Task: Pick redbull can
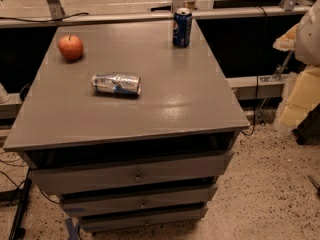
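Target first: the redbull can — a slim, shiny silver aluminium drink can with blue patches — lies on its side on the flat grey top of a wooden drawer cabinet. It sits left of the middle, with its long axis running roughly left to right. Nothing touches it, and bare surface surrounds it.

A round red apple rests behind it, towards the far left corner and well apart. An upright dark blue Pepsi can stands at the far edge, also well apart, and it is not the one to take. Three grey drawer fronts with small knobs stack below the top.

The gripper is only partly in view. The pale cream shape at the right edge belongs to it, but I cannot tell whether the tool is released or clenched on anything.

The step in hand looks like the approach, with the pick not yet begun. To do it well, I would come down from above over the middle of the can. The jaws should be spread wider than its body and set across the narrow width, square to the long axis. A lying can rolls easily — any sideways nudge would likely send it towards the near or far edge — so both sides should be met together. The squeeze should be modest, since thin shiny aluminium can dent or slip. The lift should go straight up.
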Robot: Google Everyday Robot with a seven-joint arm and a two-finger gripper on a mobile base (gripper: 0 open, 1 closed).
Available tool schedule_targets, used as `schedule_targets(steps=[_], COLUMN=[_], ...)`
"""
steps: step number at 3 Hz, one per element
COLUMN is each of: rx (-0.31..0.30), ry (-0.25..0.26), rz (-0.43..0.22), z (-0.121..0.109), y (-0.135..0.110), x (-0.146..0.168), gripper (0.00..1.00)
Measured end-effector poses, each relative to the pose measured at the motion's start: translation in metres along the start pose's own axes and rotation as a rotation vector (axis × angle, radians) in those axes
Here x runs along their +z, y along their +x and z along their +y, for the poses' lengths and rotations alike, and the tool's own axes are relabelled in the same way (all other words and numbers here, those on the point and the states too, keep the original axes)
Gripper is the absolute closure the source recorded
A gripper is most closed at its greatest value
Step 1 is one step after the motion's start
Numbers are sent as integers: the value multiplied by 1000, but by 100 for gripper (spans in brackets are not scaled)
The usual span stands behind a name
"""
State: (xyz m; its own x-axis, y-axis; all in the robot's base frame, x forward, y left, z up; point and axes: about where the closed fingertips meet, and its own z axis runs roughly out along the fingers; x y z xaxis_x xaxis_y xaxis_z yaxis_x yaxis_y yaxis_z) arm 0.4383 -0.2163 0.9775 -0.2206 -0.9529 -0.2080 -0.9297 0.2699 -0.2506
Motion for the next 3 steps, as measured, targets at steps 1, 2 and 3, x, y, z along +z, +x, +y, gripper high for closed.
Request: schedule_targets(steps=[1,2,3], rx=[0,-2,-40], ry=[0,-13,-36], rz=[0,-46,-112], z=[0,-7,-16], y=[0,-23,-74], x=[0,9,26], gripper=[0,0,0])
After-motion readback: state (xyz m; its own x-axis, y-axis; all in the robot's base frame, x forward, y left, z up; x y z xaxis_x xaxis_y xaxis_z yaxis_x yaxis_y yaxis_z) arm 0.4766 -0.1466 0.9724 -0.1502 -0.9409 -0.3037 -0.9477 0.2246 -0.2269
